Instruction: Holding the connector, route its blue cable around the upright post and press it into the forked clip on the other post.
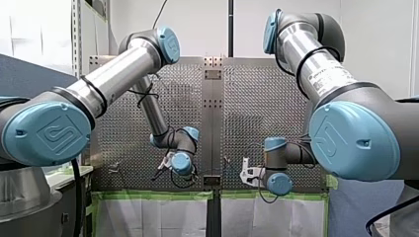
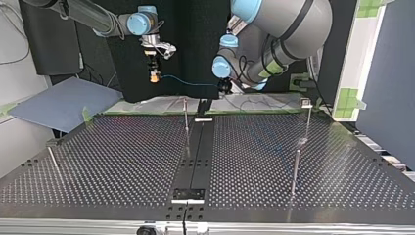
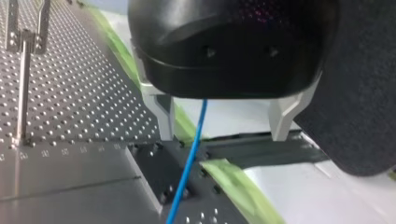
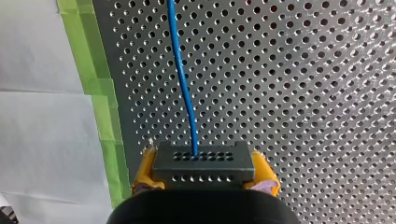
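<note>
1. Your right gripper (image 4: 204, 171) is clamped on the black connector (image 4: 204, 158) — its yellow pads (image 4: 145, 170) press against both sides.
2. The blue cable (image 4: 183, 79) leaves the connector's face and runs through the air to your left gripper (image 3: 223, 133).
3. That gripper's fingers stand wide — the cable passes between them, touching neither.
4. The upright post (image 2: 186, 122) and forked clip (image 2: 307, 103) stand on the surface (image 2: 122, 156), and the cable touches neither.

My left arm (image 1: 118, 74) and my right arm (image 1: 321, 74) are silver tubes with light blue joint caps (image 1: 47, 132) and black cables (image 1: 77, 197). My right hand (image 4: 205, 169) has yellow pads (image 4: 144, 170).
</note>
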Tool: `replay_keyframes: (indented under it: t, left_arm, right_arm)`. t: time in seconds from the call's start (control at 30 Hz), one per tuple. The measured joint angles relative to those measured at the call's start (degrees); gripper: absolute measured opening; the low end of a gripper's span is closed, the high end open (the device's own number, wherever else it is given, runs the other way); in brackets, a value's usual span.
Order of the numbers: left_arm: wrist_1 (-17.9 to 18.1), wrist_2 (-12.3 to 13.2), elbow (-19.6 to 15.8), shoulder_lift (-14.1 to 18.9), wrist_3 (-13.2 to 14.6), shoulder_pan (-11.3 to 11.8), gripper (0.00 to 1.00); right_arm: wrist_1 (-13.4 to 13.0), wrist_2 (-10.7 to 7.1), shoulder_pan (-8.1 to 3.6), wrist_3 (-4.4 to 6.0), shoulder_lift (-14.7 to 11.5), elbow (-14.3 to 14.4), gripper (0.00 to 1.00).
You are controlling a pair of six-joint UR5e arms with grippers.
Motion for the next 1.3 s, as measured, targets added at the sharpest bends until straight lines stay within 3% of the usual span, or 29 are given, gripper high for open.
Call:
replay_keyframes:
  t: [0.23, 0.73, 1.1, 1.3]
  left_arm:
    - [0.9, 3.7, 0.0, -0.1, -3.7, -0.5, 0.99]
    - [7.4, 11.1, 0.0, -0.1, -11.1, 0.0, 0.99]
    - [9.6, 16.3, 0.0, -0.1, -16.4, 0.1, 0.99]
    - [10.4, 15.7, 0.0, -0.1, -19.2, 0.1, 0.99]
  right_arm:
    - [0.1, 0.06, 0.0, -0.11, 0.0, 0.0, 0.02]
    - [0.9, -0.1, -1.0, -0.61, 0.0, -0.4, 0.02]
    - [3.2, -0.55, -1.59, -2.55, 0.0, -1.0, 0.02]
    - [4.6, -0.61, -1.83, -4.07, 0.0, -1.1, 0.02]
